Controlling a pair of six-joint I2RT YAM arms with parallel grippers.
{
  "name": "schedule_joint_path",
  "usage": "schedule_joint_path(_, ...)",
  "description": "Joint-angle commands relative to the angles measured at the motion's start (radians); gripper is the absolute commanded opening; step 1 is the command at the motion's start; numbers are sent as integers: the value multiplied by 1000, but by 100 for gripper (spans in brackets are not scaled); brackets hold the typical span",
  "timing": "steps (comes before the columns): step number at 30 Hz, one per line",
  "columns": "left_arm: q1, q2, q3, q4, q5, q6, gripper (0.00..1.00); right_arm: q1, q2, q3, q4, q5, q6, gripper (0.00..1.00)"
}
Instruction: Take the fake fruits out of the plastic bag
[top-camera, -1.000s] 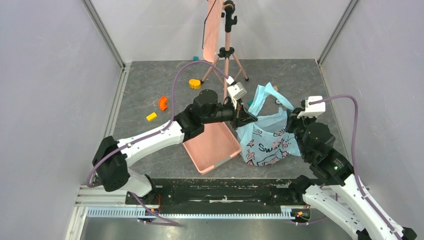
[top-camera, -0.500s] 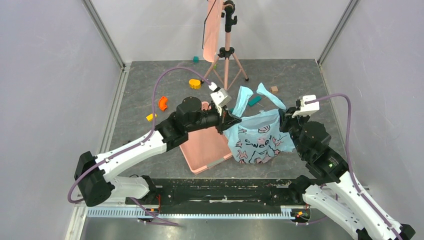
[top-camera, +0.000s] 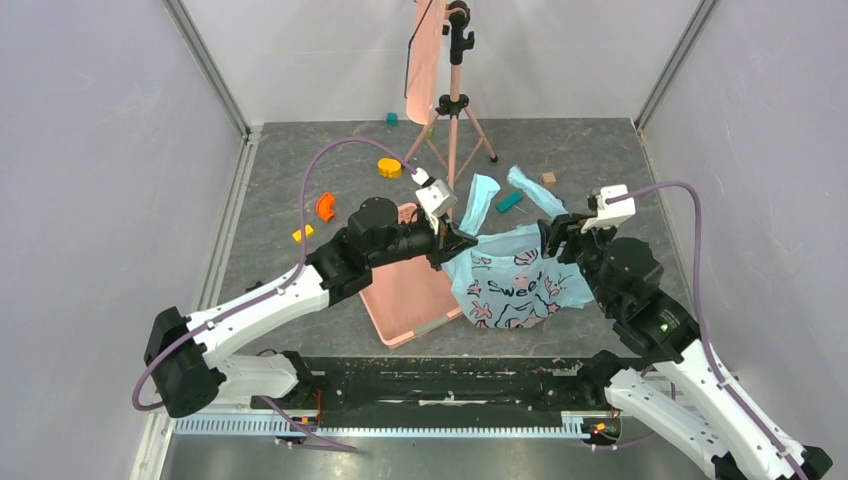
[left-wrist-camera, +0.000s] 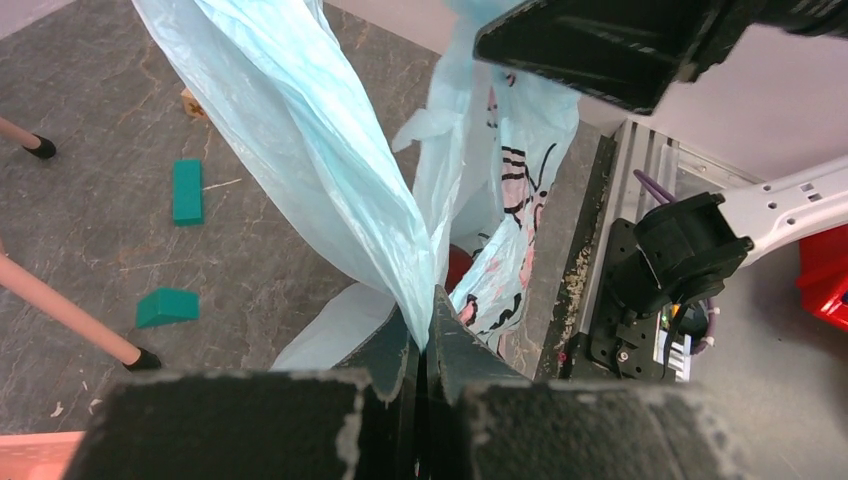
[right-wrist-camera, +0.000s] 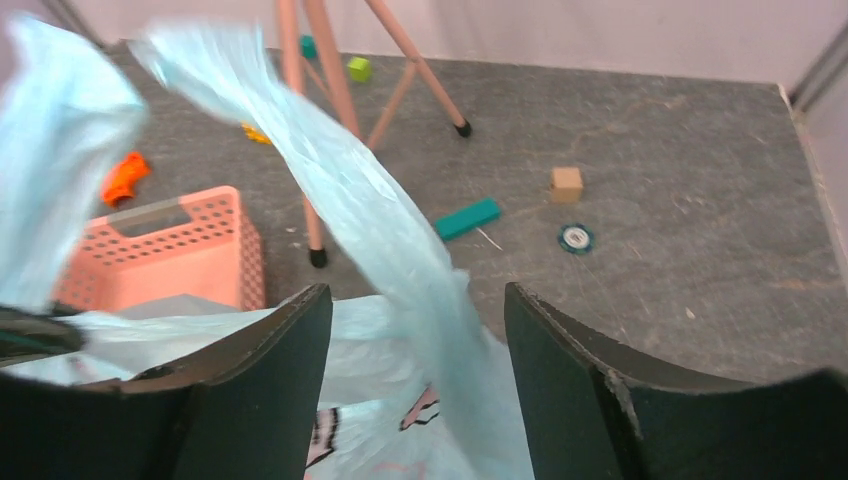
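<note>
Plastic bag (top-camera: 515, 285): sitting on the table (top-camera: 280, 180) between the two grippers, printed side facing up, just beside the pink basket (top-camera: 405, 300); its two loop handles are reaching toward the far side.
Loose blocks, left: yellow block (top-camera: 302, 234) and orange arch (top-camera: 325, 207) are lying well apart from the bag.
Left gripper (top-camera: 455, 243): reaching over the basket; jaws are pressing together on the bag's upper left rim, with the film pinched between them and fanning upward in the wrist view.
Fake fruit (left-wrist-camera: 458, 268): a dark-red patch is showing deep in the bag mouth, probably one fruit; too little is showing to count.
Tripod (top-camera: 453, 110): standing behind the bag.
Teal block (top-camera: 509, 201): lying between the two handles.
Right gripper (right-wrist-camera: 415, 300): hovering at the bag's upper right corner, fingers spread wide, gripping nothing; one blurred handle strip is passing between them, contact not readable.
</note>
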Motion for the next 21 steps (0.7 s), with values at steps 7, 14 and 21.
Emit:
schedule_joint_path(7,3,40,41,103,63,-35,2,0,21,242,-96,-255,-21,67)
schedule_joint_path(14,2,45,45,115,69,-48,2,0,109,339,-202,-438,40,35)
schedule_joint_path(21,2,42,36,122,70,-51,2,0,87,192,-235,-560,123,20)
